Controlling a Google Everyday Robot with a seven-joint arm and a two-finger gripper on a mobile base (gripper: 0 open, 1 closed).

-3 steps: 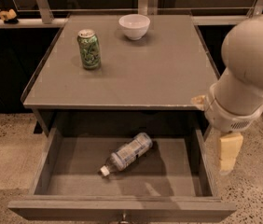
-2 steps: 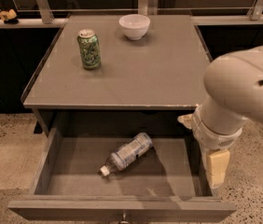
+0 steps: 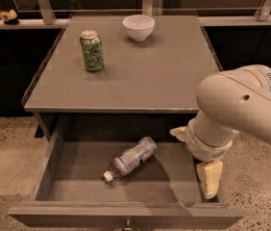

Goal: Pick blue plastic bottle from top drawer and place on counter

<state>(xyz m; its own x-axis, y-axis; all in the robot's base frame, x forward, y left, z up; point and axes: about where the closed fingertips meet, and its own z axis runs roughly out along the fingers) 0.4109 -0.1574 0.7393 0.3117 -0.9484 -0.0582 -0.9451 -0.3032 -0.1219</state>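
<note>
The blue plastic bottle (image 3: 131, 158) lies on its side on the floor of the open top drawer (image 3: 73, 182), white cap pointing front-left. The gripper (image 3: 208, 181) hangs at the drawer's right side, to the right of the bottle and apart from it. One pale finger (image 3: 209, 177) points down near the drawer's right wall. The white arm comes in from the right edge. The counter (image 3: 145, 76) above the drawer holds other items.
A green soda can (image 3: 92, 50) stands upright on the counter's left. A white bowl (image 3: 138, 27) sits at the counter's back middle. Railing posts and a dark wall stand behind. Speckled floor lies on both sides of the drawer.
The arm has swung left and lower, bringing the gripper from outside the drawer's right wall to over the drawer's right end. The bottle, can and bowl have not moved.
</note>
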